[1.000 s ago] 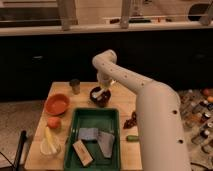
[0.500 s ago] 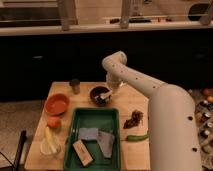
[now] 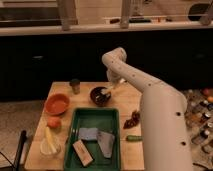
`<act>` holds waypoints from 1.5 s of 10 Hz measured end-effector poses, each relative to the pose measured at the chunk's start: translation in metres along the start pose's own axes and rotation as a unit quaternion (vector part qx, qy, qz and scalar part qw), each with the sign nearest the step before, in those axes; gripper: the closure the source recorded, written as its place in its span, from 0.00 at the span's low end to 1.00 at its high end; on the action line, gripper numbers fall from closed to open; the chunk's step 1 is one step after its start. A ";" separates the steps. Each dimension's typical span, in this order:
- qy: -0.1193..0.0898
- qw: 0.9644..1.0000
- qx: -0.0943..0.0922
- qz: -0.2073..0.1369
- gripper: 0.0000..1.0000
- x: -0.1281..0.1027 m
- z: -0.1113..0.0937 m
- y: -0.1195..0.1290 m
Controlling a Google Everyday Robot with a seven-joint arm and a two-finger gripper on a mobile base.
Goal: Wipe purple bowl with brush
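The purple bowl (image 3: 99,96), small, round and almost black, sits on the wooden table (image 3: 131,101) behind the green tray. My gripper (image 3: 109,90) hangs over the bowl's right rim at the end of the white arm. A pale brush (image 3: 104,92) shows at the gripper, its whitish head reaching down into the bowl.
A green tray (image 3: 93,137) in front holds grey cloths and a tan block (image 3: 82,152). An orange bowl (image 3: 56,104) and an orange fruit (image 3: 53,122) lie left, a small dark cup (image 3: 75,85) behind. A banana dish (image 3: 49,145), dark red item (image 3: 132,120) and green vegetable (image 3: 133,138) lie nearby.
The arm has moved slightly right over the bowl, from its middle to its right rim. The bowl has stayed in place.
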 end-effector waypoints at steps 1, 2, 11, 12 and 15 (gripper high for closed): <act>0.003 1.000 0.001 -0.003 1.00 -0.003 0.001 -0.010; 0.004 1.000 0.002 -0.005 1.00 -0.005 0.002 -0.012; -0.033 0.994 0.046 -0.096 1.00 -0.061 0.000 -0.022; -0.033 0.994 0.045 -0.094 1.00 -0.056 0.000 -0.011; -0.027 0.996 0.041 -0.074 1.00 -0.037 0.000 0.014</act>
